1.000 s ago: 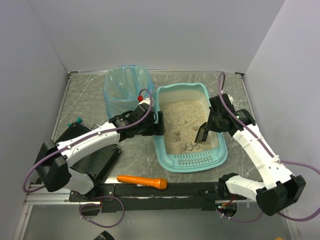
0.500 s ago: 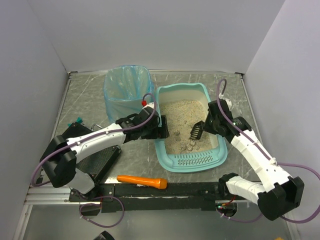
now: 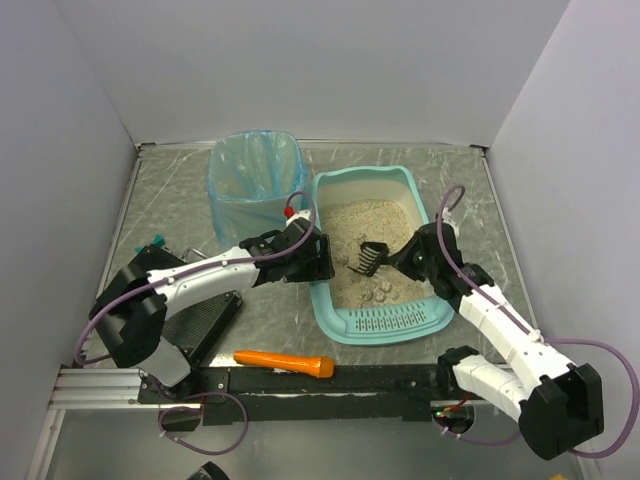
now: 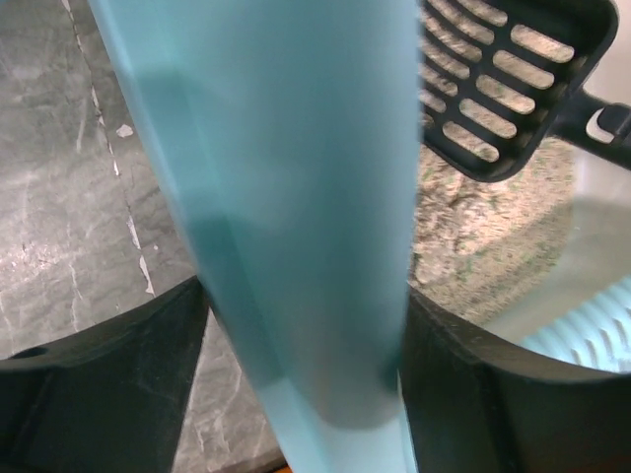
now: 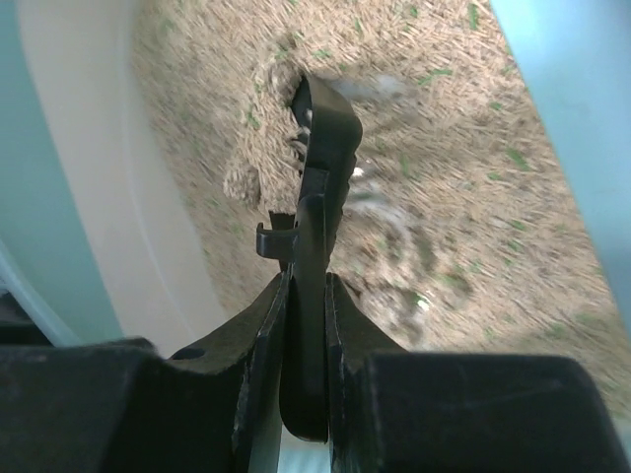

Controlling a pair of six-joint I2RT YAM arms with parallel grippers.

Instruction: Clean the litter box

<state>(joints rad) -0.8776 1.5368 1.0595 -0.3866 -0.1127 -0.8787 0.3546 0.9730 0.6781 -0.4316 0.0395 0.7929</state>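
Though partly under the left arm, black case (image 3: pixel 205 320): lies flat at the near-left of the grey marbled surface (image 3: pixel 160 200).
Teal item (image 3: pixel 157 241): small, at the case's far corner; too small to identify.
Orange tool (image 3: pixel 285 362): lies flat near the front edge, just beyond the black base rail, between the two arm bases.
Waste bin (image 3: pixel 255 180): upright, lined with a blue bag, far-left of centre, just beside the litter box's far-left corner.
Left end effector (image 3: pixel 320 258): at the left long wall of the litter box, straddling it. In the left wrist view one of the fingers (image 4: pixel 99 404) sits outside the teal wall and the other inside. They are spread the width of the rim and close against it. Cannot tell if they actually clamp it.
Litter box (image 3: pixel 362 176): light teal tray, centre-right on the surface, long axis running far to near, slotted lip at the near end.
Litter (image 3: pixel 375 218): beige and sandy, covers the box floor, with a few clumps (image 3: pixel 378 292) near the lip end.
Scoop (image 3: pixel 365 257): black and slotted, head over the litter near the left wall, handle running right. Right wrist view is blurred; contact with the litter is unclear.
Right end effector (image 3: pixel 408 262): inside the box's right half, fingers pressed onto the scoop handle, pinching it edge-on.
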